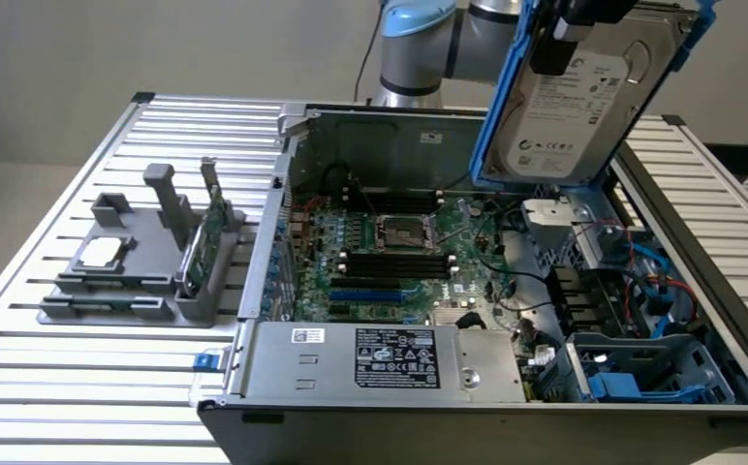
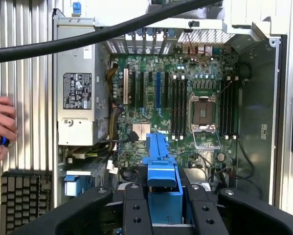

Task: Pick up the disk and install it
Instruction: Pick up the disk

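The black end effector (image 2: 168, 210) pinches the silver-grey metal disk (image 1: 578, 102) by its bright blue plastic carrier (image 2: 162, 161), upright at the exterior view's upper right. It hangs above the open computer case (image 1: 388, 145).

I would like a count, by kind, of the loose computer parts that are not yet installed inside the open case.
disk: 1
processor chip: 1
green circuit card: 1
memory stick: 2
Total: 5
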You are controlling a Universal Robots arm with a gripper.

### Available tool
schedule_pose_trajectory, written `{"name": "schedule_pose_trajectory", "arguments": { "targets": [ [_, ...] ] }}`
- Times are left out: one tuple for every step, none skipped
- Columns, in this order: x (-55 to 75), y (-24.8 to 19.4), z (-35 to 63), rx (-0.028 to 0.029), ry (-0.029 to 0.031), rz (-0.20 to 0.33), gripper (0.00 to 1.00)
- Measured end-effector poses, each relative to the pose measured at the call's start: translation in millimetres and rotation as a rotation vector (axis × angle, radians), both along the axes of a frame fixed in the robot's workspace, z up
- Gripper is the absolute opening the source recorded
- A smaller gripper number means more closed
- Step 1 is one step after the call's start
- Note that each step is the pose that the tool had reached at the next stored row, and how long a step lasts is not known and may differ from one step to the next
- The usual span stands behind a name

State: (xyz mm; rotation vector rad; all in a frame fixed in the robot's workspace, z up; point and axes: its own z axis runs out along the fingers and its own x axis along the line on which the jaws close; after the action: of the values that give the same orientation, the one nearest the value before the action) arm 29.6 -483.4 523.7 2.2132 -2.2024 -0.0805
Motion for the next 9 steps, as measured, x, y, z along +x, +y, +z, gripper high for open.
{"name": "schedule_pose_trajectory", "arguments": {
  "targets": [
    [0.9,-3.5,0.0,0.0001,0.0,0.0,0.33],
    [1.8,-6.9,0.0,0.0001,0.0,0.0,0.33],
    [2.8,-10.4,0.0,0.0002,0.0,0.0,0.33],
    [4.0,-13.9,0.0,0.0,0.0001,0.0,0.33],
    [5.3,-17.3,0.0,0.0001,0.0,0.0,0.33],
    [6.8,-20.7,0.0,0.0,0.0,0.0,0.33],
    [8.3,-24.0,0.0,0.0,0.0,0.0,0.33],
    [9.8,-27.2,0.0,0.0001,0.0,0.0,0.33],
    [11.5,-30.8,0.0,0.0001,-0.0001,0.0,0.33]
  ]
}}
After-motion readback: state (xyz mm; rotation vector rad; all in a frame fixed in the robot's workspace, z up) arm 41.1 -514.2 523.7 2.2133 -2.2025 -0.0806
